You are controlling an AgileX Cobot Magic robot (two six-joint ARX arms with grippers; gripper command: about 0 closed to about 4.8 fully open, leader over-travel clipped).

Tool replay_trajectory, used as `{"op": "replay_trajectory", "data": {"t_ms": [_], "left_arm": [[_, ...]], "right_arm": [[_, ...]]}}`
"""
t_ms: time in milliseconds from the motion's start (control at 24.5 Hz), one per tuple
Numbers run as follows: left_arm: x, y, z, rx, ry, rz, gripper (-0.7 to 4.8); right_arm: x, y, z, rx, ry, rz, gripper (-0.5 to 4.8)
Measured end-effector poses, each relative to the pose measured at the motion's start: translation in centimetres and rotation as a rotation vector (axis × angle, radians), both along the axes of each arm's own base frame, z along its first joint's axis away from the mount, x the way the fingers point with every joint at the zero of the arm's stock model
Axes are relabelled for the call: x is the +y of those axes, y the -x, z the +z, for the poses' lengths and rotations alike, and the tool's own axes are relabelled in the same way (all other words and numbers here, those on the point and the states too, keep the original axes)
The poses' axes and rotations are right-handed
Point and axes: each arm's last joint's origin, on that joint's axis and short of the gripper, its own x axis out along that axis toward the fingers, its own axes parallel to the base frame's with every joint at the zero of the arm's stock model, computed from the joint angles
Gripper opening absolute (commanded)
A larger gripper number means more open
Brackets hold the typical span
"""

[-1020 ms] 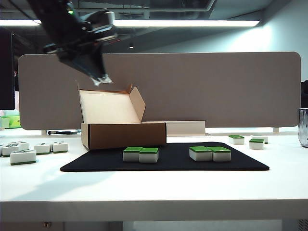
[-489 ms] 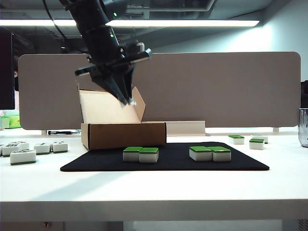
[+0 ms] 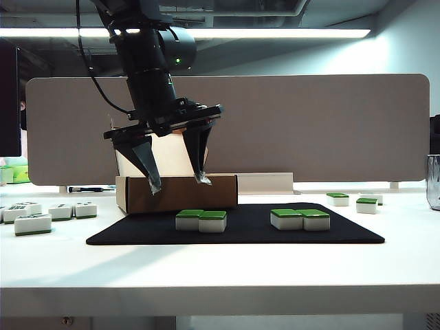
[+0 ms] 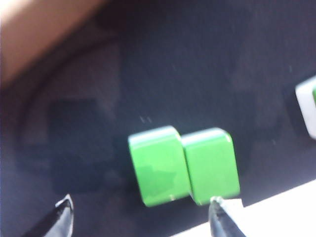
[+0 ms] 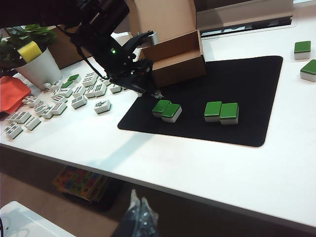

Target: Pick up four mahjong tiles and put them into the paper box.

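Four green-backed mahjong tiles lie in two pairs on the black mat: a left pair and a right pair. The brown paper box stands open behind the left pair. My left gripper hangs open in front of the box, just above the left pair, holding nothing. In the left wrist view the two tiles lie side by side beyond the spread left gripper. My right gripper is shut, high off the table's near edge, far from the tiles.
White-faced tiles lie scattered left of the mat. More green-backed tiles sit at the far right, near a glass. A plant pot stands beyond the scattered tiles. A grey partition closes off the back.
The left arm swung down from the upper left, past the box lid, to just above the left pair. Its jaws went from shut to wide open. The tiles have not moved.
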Motion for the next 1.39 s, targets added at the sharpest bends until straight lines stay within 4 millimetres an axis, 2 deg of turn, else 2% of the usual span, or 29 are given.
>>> {"op": "replay_trajectory", "data": {"t_ms": [41, 82, 326, 408, 816, 938, 979, 1061, 1387], "left_arm": [[-0.1, 0.1, 0.0, 0.003, 0.006, -0.004, 3.96], [-0.2, 0.1, 0.0, 0.003, 0.011, 0.001, 4.75], [-3.2, 1.1, -0.3, -0.055, -0.001, -0.044, 4.79], [-4.0, 1.2, -1.3, -0.065, -0.055, -0.045, 4.79], [-4.9, 0.5, -4.7, -0.005, -0.098, -0.002, 4.79], [-4.9, 0.3, -5.0, -0.037, -0.128, 0.013, 4.79], [-4.9, 0.2, -5.0, -0.048, -0.127, 0.017, 4.69], [-4.9, 0.2, -5.0, -0.051, -0.129, 0.018, 3.49], [-4.9, 0.2, -5.0, -0.047, -0.130, 0.021, 3.35]], "right_arm": [[0.0, 0.0, 0.0, 0.000, 0.000, 0.000, -0.01], [0.0, 0.0, 0.0, 0.000, 0.000, 0.000, -0.01], [0.0, 0.0, 0.0, 0.000, 0.000, 0.000, -0.01], [0.0, 0.0, 0.0, 0.000, 0.000, 0.000, -0.01], [0.0, 0.0, 0.0, -0.002, 0.003, 0.001, -0.01], [0.0, 0.0, 0.0, -0.002, 0.003, 0.001, -0.01], [0.0, 0.0, 0.0, -0.002, 0.003, 0.001, -0.01], [0.0, 0.0, 0.0, -0.002, 0.003, 0.001, -0.01], [-0.1, 0.0, 0.0, -0.003, 0.010, -0.021, -0.01]]}}
